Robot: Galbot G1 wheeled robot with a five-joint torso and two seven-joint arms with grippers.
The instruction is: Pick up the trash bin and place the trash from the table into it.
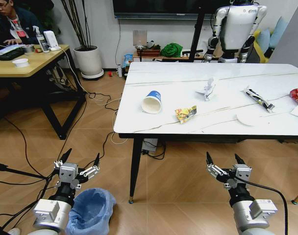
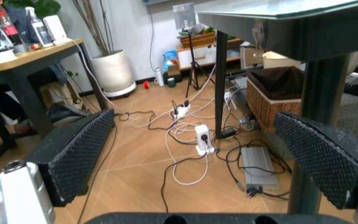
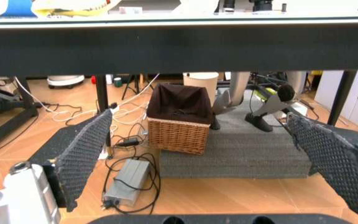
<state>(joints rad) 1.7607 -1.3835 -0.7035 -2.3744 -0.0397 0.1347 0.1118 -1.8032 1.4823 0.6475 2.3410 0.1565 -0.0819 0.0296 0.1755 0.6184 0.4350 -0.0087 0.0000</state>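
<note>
Trash bin (image 1: 91,210), its blue bag overhanging the rim, stands upright on the floor by the counter's (image 1: 154,125) near left leg, just beside and slightly right of the left claw (image 1: 80,161), which hangs wide and empty above its rim. That arm is plainly nearer; the right claw (image 1: 225,160), also spread and empty, hovers well apart. Trash, including the paper cup (image 1: 152,102), lies on the counter.

Even indoor light; soft shadows — wrist views blurry
</note>
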